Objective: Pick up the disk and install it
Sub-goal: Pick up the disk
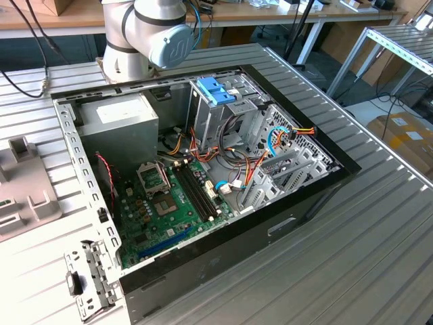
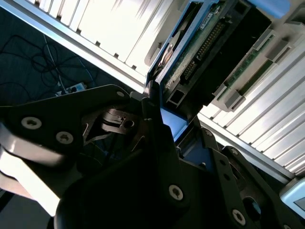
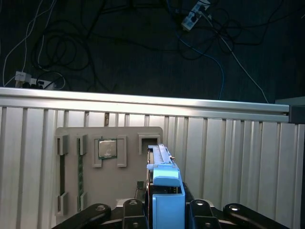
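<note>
Ribbed aluminium table [image 3: 228, 162] carries a grey tray [image 3: 133, 136] with a square processor chip [image 3: 107, 149] in one pocket (a green memory stick [image 3: 80, 176] fills a slot beside it). At the tray's edge we see the disk [image 3: 164, 191], on edge in its light-blue plastic rail, with the gripper [image 3: 166, 209] and its black fingers [image 3: 198, 210] clamped on its flat sides. Near the tray, an open computer case [image 1: 270, 230] holds a green motherboard [image 1: 169, 203].

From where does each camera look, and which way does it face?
Exterior view: off the arm, high, looking down into the open computer case; the arm's grey joint shows.
First wrist view: on the wrist, looking past the end effector and disk to the grey tray.
Second wrist view: on the wrist, close on the end effector and disk.
Both wrist views share the disk and end effector.
</note>
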`<action>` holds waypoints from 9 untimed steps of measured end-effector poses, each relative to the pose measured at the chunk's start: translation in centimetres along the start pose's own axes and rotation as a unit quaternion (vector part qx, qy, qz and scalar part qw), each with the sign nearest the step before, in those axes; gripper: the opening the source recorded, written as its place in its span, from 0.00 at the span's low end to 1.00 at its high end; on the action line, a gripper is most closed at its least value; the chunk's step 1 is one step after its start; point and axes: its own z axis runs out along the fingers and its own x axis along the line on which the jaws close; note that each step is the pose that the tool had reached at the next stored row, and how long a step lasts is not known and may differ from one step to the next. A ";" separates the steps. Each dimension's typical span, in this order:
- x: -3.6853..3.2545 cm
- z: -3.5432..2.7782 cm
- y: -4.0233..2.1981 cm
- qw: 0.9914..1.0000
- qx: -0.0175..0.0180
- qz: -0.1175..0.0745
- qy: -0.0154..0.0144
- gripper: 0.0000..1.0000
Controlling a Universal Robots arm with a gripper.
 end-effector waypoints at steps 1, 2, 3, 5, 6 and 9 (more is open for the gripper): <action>0.00 -0.03 0.00 1.000 0.000 0.000 0.000 0.37; 0.00 -0.10 0.00 1.000 0.000 0.000 0.000 0.37; -0.01 -0.16 0.00 1.000 0.000 0.000 0.000 0.37; -0.01 -0.23 0.00 1.000 0.000 0.000 0.000 0.37; -0.01 -0.28 0.01 1.000 0.000 0.000 0.000 0.37; -0.02 -0.44 0.01 1.000 0.000 0.000 0.000 0.37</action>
